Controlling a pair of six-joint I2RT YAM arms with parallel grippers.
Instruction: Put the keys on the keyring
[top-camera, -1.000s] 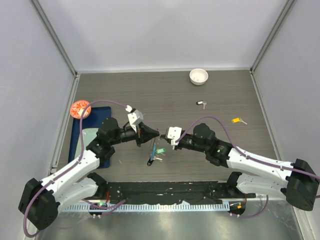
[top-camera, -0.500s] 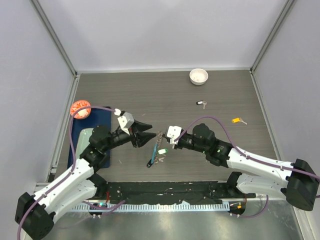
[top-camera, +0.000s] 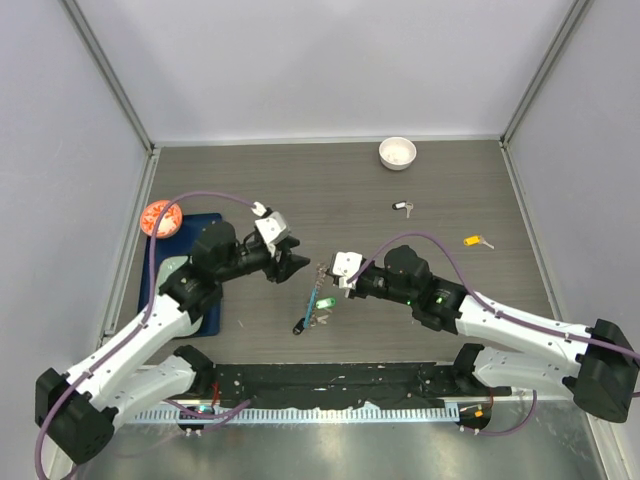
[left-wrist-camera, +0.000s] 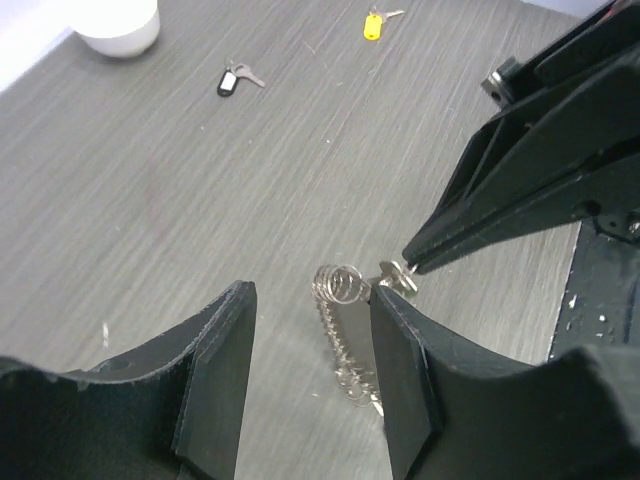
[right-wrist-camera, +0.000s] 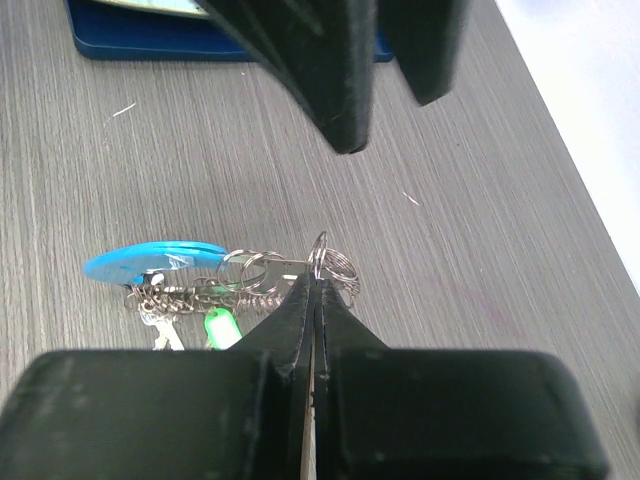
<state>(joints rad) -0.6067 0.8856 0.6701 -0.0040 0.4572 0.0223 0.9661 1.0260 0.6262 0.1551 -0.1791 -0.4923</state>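
Note:
The keyring (top-camera: 312, 303) hangs in the air from my right gripper, between the arms, a silver chain loop with a blue segment (right-wrist-camera: 150, 260). A green-tagged key (right-wrist-camera: 220, 327) hangs on it. My right gripper (top-camera: 327, 273) (right-wrist-camera: 315, 285) is shut, pinching a small upright ring at the keyring's far end (right-wrist-camera: 323, 260). My left gripper (top-camera: 297, 266) (left-wrist-camera: 310, 300) faces it from the left, open and holding nothing. The ring's coiled end (left-wrist-camera: 340, 284) lies just beyond its fingertips. A black-tagged key (top-camera: 402, 207) (left-wrist-camera: 231, 80) and a yellow-tagged key (top-camera: 477, 241) (left-wrist-camera: 372, 24) lie loose farther back.
A small white bowl (top-camera: 397, 152) stands at the back of the table. At the left lies a blue mat (top-camera: 153, 270) with a pale sheet on it, and a red-orange round thing (top-camera: 160, 217) at its far corner. Grey walls enclose the table.
My left gripper was shut against the right gripper's tips. It has let go, opened and drawn back a little to the left. The keyring's hanging end has shifted slightly.

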